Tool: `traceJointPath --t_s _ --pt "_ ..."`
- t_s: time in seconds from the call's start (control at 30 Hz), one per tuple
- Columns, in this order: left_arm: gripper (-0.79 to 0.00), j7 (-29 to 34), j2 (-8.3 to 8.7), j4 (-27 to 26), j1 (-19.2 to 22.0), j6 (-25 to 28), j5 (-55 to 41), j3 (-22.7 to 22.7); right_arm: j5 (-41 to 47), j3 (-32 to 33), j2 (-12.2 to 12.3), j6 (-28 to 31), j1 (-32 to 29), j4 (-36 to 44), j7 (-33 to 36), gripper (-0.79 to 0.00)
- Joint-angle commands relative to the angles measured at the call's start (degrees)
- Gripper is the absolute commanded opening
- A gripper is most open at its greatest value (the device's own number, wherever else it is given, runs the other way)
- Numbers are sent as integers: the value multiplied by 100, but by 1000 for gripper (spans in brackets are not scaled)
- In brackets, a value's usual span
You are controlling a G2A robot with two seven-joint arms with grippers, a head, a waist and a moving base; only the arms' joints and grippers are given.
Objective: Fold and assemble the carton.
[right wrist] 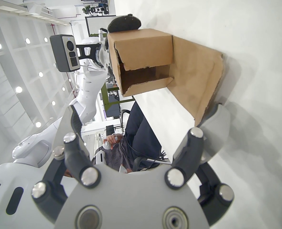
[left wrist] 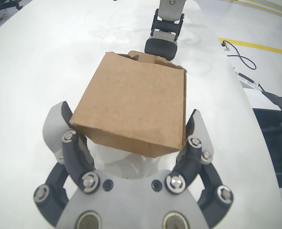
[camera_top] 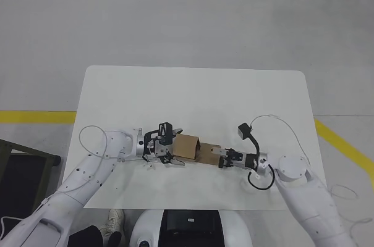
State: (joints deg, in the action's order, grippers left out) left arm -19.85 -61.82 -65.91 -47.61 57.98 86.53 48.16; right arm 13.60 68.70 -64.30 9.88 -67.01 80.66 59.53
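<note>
Closest to the left wrist, the left gripper (left wrist: 129,110) is seen pinching the near end of the one carton (left wrist: 136,89), with a pad pressed against each side wall. The carton is held on its side in the air just toward 6 o'clock from the middle of the white table (camera_top: 236,92), and its far end is left unclosed. At the carton's 3 o'clock the right gripper (right wrist: 144,109) is held spread, one finger touching the rim of the single large flap (right wrist: 195,77) that sticks out above the table. The closing of the open end is judged to be the step in hand. Next, that flap would need to be lifted and swung over the opening while the body is braced. Counted: one carton, two grippers, one flat flap
</note>
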Motion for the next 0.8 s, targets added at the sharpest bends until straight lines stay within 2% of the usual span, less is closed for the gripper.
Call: traceJointPath --t_s 0.0,0.13,0.43,0.77 --pt "0 1 -3 3 -1 1 -1 -5 26 -19 -4 31 28 -43 -6 0" --pt "0 -4 -12 0 4 -2 3 -22 167 -111 -34 171 103 -238 -100 0" --pt "0 -13 -10 19 2 2 14 -3 1204 -266 -150 793 211 -616 -97 0" --pt "0 -12 -17 14 5 -2 3 -10 1510 -391 -204 920 377 -675 71 0"
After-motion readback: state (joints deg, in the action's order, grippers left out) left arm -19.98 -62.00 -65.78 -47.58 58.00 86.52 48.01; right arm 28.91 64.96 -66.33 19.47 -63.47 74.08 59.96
